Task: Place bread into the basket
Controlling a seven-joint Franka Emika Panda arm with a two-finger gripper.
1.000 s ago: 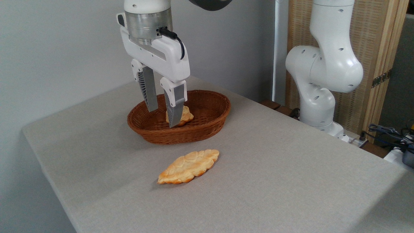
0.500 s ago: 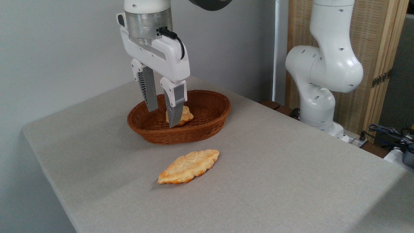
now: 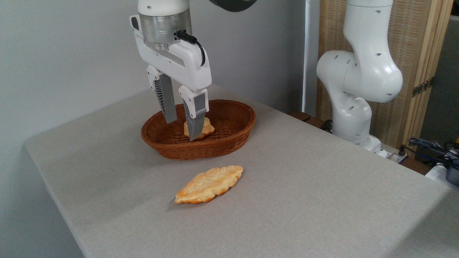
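Gripper (image 3: 182, 129) is over the basket (image 3: 229, 138) right now, fingers pointing down and spread apart with clear daylight between them, nothing pinched. Compared with a second ago it sits at the same height and in practically the same place, so the arm is holding still over the wicker. Inside the basket lies a small chunky bread lump (image 3: 206, 127), resting on the weave just behind the nearer finger (image 3: 195, 120), which covers the lump's left part, so whether finger and lump touch cannot be made out. The farther finger (image 3: 165, 104) hangs above the basket's left inner wall, its tip well above the rim. Down on the grey table (image 3: 322, 200), the long leaf-shaped bread (image 3: 209, 184) lies flat, nearer than the basket and well apart from it, pointed ends running near-left to far-right, exactly where it lay a second ago. It is outside the basket, untouched. Over on the right stands the arm's white base column (image 3: 353, 82), beside the table's far right edge, in front of a woven screen (image 3: 416, 53). Its top is cut off by the frame, as is the wrist above the gripper. Cables (image 3: 434, 150) trail at the far right edge, partly out of view.
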